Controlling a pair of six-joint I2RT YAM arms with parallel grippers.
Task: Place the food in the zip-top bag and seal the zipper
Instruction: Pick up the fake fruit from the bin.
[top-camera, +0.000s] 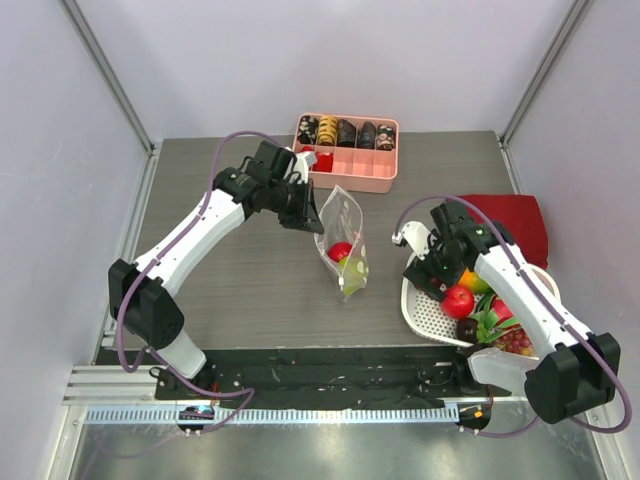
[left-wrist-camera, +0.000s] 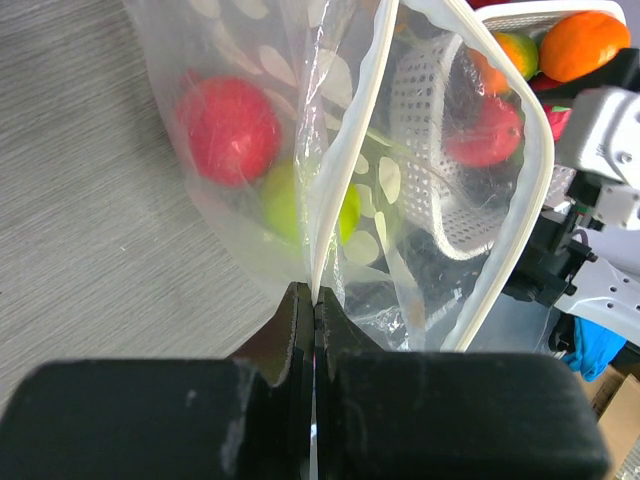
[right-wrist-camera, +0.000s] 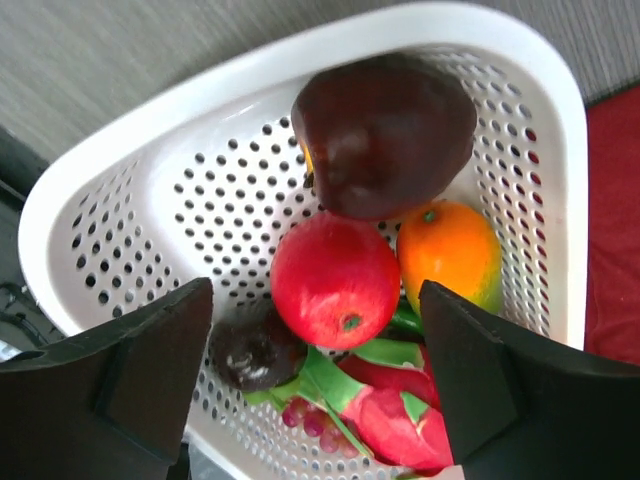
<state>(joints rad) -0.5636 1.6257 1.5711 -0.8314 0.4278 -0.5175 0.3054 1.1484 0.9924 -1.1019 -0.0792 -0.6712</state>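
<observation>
The left gripper (left-wrist-camera: 314, 300) pinched the zipper (left-wrist-camera: 347, 170) of the zip-top bag (top-camera: 343, 238), holding it upright and open mid-table, with a bagged apple (left-wrist-camera: 228, 130) and a green pear (left-wrist-camera: 285, 200) inside. The right gripper (right-wrist-camera: 315, 295) hovered with its fingers spread over the red apple (right-wrist-camera: 335, 280) in the white basket (right-wrist-camera: 150, 200). It should descend centred, straddling that apple before closing.

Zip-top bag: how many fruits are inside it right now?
2. A red apple and a green pear lie side by side at the bottom of the zip-top bag. A second red fruit, seen through the plastic, is in the white basket. None seems hidden.
</observation>
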